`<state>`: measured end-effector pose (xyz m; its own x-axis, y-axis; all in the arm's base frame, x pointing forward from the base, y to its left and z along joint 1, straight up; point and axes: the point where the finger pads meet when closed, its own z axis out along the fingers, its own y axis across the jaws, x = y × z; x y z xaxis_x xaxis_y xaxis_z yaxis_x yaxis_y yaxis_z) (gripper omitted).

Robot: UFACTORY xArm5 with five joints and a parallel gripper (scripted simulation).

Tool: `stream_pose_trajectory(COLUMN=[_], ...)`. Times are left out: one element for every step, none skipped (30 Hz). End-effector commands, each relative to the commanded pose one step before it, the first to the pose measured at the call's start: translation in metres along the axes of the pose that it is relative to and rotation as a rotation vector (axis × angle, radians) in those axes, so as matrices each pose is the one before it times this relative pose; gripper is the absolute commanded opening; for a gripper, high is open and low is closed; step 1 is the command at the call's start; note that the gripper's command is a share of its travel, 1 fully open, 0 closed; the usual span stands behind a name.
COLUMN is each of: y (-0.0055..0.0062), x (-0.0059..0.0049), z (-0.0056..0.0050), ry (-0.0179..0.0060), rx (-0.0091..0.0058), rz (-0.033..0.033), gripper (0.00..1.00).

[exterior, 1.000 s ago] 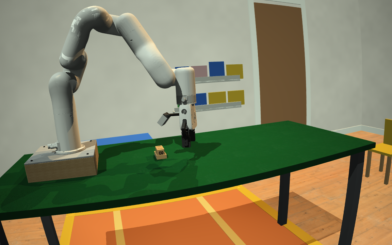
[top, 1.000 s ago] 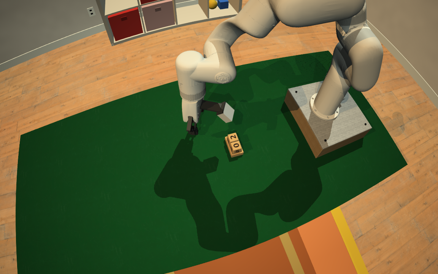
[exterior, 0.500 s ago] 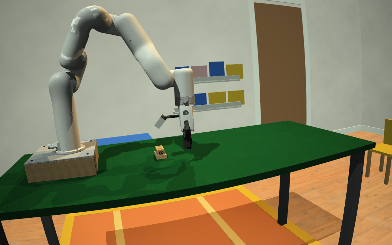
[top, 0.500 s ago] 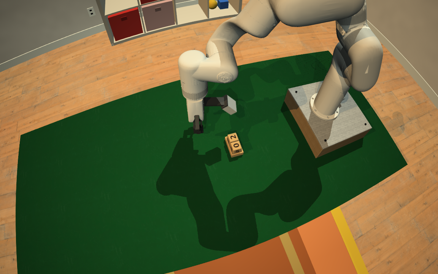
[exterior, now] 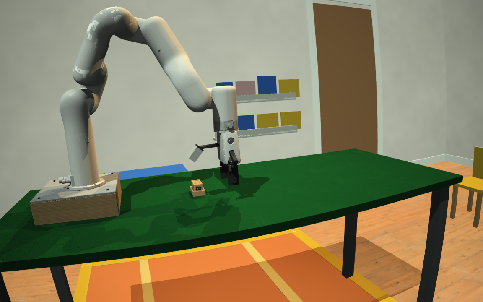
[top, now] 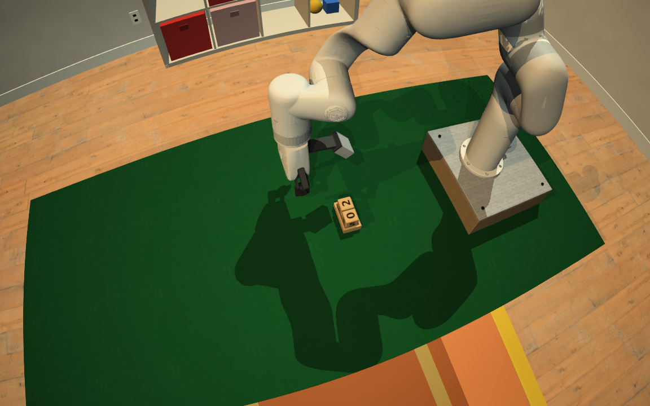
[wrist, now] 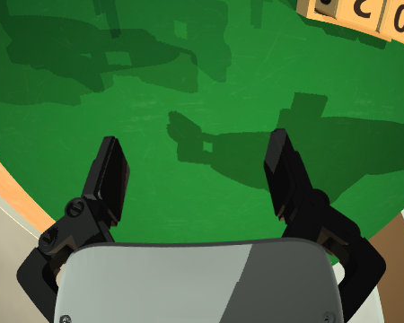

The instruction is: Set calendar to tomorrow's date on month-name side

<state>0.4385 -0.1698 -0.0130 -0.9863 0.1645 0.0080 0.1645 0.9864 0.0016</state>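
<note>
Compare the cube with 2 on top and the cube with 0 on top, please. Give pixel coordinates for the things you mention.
The 2 cube [top: 346,203] [exterior: 198,187] [wrist: 360,10] shows 2 upward, while the 0 cube [top: 350,215] [wrist: 399,19] shows 0. In the top view, the 0 cube also shows part of a digit on its end; the 2 cube shows no side digit there. Both are light wood colour with dark digits and stand side by side.
</note>
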Motion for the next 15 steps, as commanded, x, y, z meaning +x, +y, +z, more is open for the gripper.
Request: stream_pose_trajectory(y=[-0.00101,0.00001,-0.00001,-0.00001,-0.00001,-0.00001,0.0,0.0,-0.00001,-0.00001,-0.00001,-0.00001,0.0,0.0,0.0], x=[-0.0003,0.00007,0.0,0.00002,0.00004,0.0,0.0,0.0,0.00002,0.00002,0.0,0.00001,0.00001,0.00001,0.00001], z=[0.00426,0.00239,0.00264,0.00287,0.00299,0.00294,0.0,0.0,0.00283,0.00259,0.00225,0.00186,0.00142,0.00098,0.00056], ry=[-0.00461,-0.00001,0.0,0.0,0.0,0.0,0.0,0.0,0.0,0.0,0.0,0.0,0.0,0.0,0.0], rx=[0.00096,0.0,0.0,0.0,0.0,0.0,0.0,0.0,0.0,0.0,0.0,0.0,0.0,0.0,0.0], rz=[-0.01278,-0.00001,0.0,0.0,0.0,0.0,0.0,0.0,0.0,0.0,0.0,0.0,0.0,0.0,0.0], gripper=[1.0,1.0,1.0,1.0,1.0,1.0,1.0,1.0,1.0,1.0,1.0,1.0,1.0,1.0,1.0])
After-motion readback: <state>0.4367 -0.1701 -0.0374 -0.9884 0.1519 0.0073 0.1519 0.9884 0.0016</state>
